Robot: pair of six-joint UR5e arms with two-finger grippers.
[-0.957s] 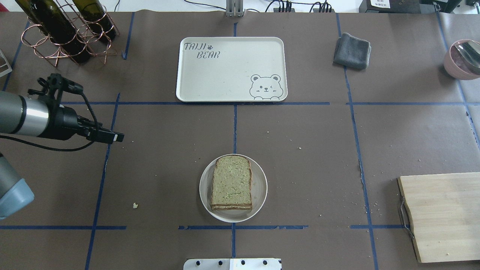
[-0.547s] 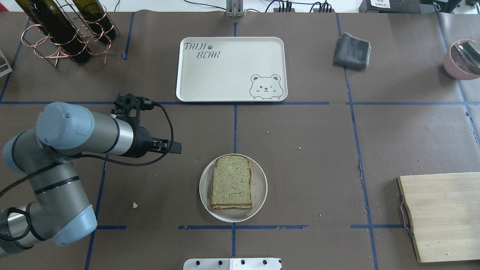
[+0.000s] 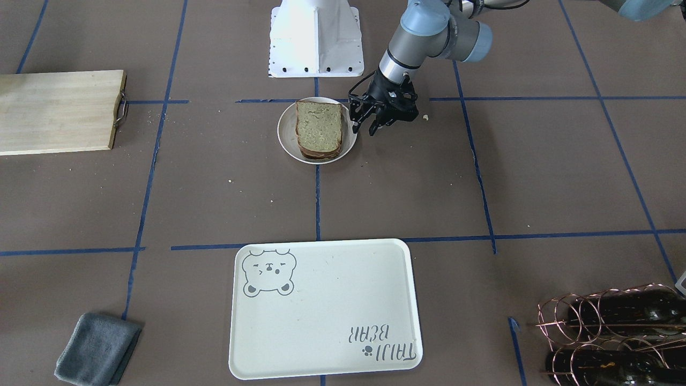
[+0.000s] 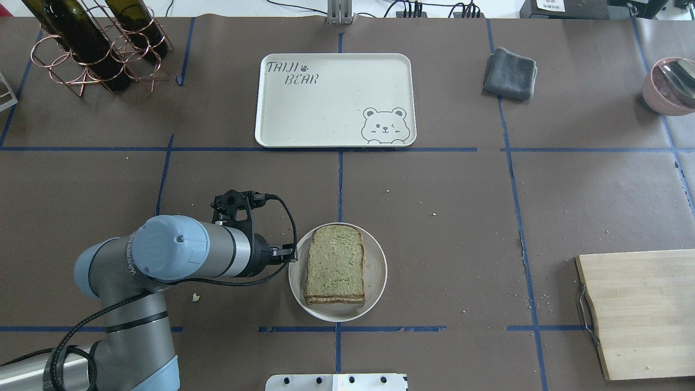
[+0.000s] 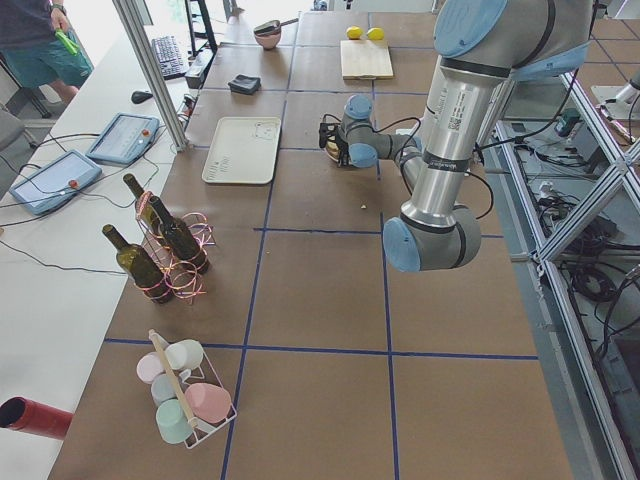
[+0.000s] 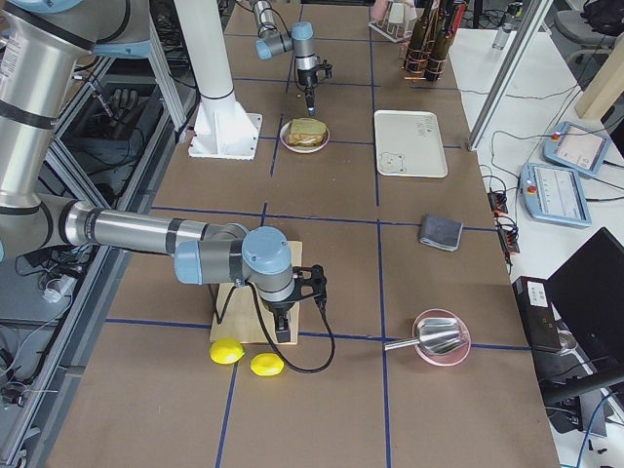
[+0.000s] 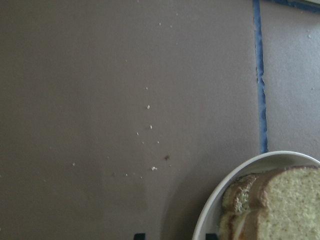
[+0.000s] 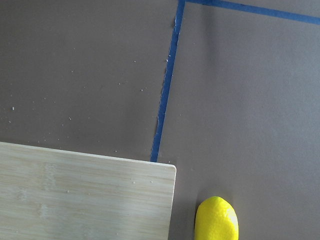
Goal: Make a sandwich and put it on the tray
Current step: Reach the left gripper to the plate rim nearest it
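The sandwich (image 4: pixel 335 264) is two stacked bread slices on a small round white plate (image 4: pixel 376 277) at the table's near centre; the egg is not visible. It also shows in the front-facing view (image 3: pixel 319 128) and the left wrist view (image 7: pixel 287 200). My left gripper (image 3: pixel 363 128) is about half open, closing and still empty, pointing down just beside the plate's left rim (image 4: pixel 293 271). The cream tray (image 4: pixel 326 108) with the bear drawing lies empty at the far centre. My right gripper (image 6: pixel 283 327) hangs over the wooden board's corner; I cannot tell if it is open or shut.
A wooden board (image 4: pixel 640 312) lies at the near right, with two lemons (image 6: pixel 244 356) beside it. A grey cloth (image 4: pixel 510 73) and a pink bowl (image 4: pixel 670 87) are at the far right. A wine bottle rack (image 4: pixel 92 43) stands at the far left.
My left arm has swung right and nearer, bringing the gripper from the table's left side to the plate's left rim. The sandwich and tray have not moved.
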